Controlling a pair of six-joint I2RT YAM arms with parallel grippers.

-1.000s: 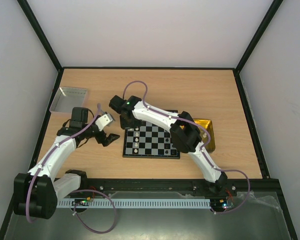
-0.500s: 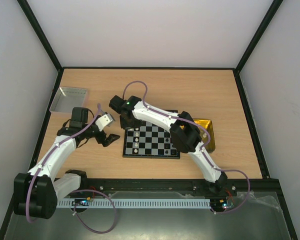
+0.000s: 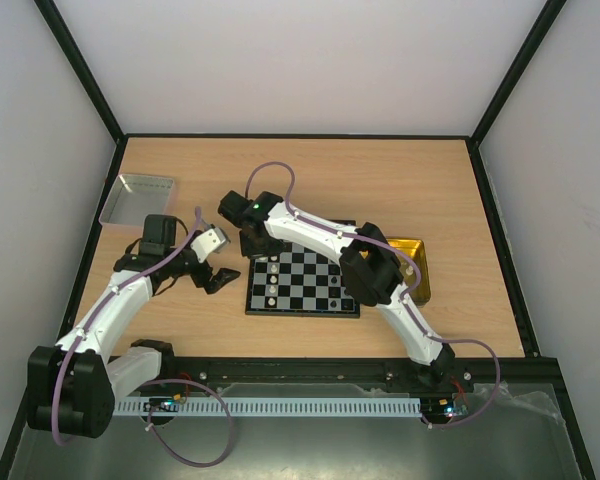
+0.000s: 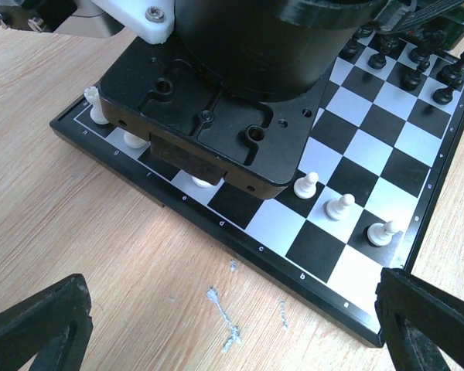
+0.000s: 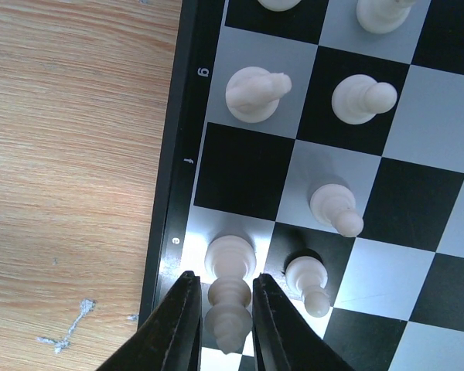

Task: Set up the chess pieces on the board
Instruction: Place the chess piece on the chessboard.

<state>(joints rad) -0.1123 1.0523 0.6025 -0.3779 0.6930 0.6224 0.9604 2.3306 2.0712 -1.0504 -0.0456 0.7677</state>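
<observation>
Our right claw (image 5: pixel 226 328) straddles a white chess piece (image 5: pixel 230 267) on an edge square of the board (image 5: pixel 168 224); pinching or just clear, we cannot tell. Our left claw (image 4: pixel 232 328) gapes wide, board just ahead.

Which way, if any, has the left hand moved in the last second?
No. In the top view the left hand keeps its place just left of the board, as in the earlier pictures.

Neighbouring white pieces (image 5: pixel 336 207) crowd the right tool (image 5: pixel 224 278); off the board (image 5: pixel 174 193), the table (image 5: pixel 69 154) holds a clear tray and a golden box.
</observation>
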